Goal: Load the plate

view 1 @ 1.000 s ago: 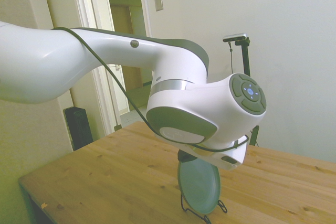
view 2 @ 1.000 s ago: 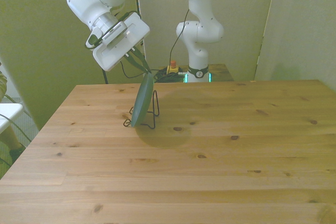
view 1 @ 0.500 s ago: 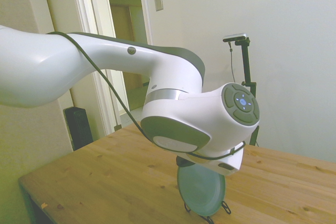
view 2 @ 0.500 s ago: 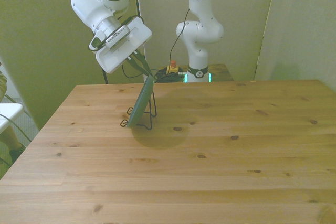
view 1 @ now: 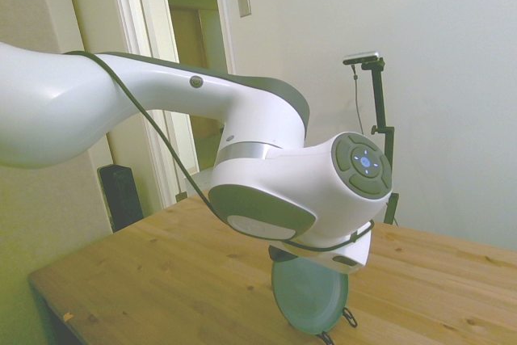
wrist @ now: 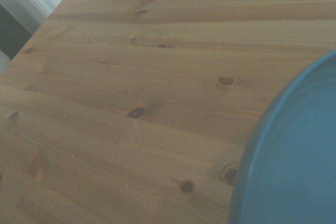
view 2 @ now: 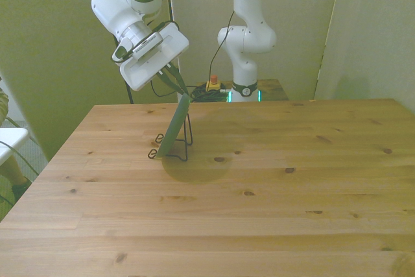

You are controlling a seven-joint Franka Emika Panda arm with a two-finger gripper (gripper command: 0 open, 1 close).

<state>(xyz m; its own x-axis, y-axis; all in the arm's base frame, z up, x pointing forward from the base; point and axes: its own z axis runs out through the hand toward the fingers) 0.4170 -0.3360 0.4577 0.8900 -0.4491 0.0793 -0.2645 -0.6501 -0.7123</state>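
Note:
The teal plate stands on edge, leaning in a thin black wire stand on the wooden table, toward the front view's left. My gripper reaches down from above and is shut on the plate's top rim. In the side view the plate shows its round face below the white hand, which hides the fingers, and bits of the wire stand stick out beneath it. The wrist view shows the blurred plate close up, over bare wood.
A second white robot arm stands behind the table's far edge. A doorway and a dark speaker lie beyond the table in the side view. The table's left edge is near the stand.
My gripper has shifted slightly toward the front view's right and lower, and the plate's bottom has swung left. The plate now looks more edge-on in the stand and sits lower in the side view.

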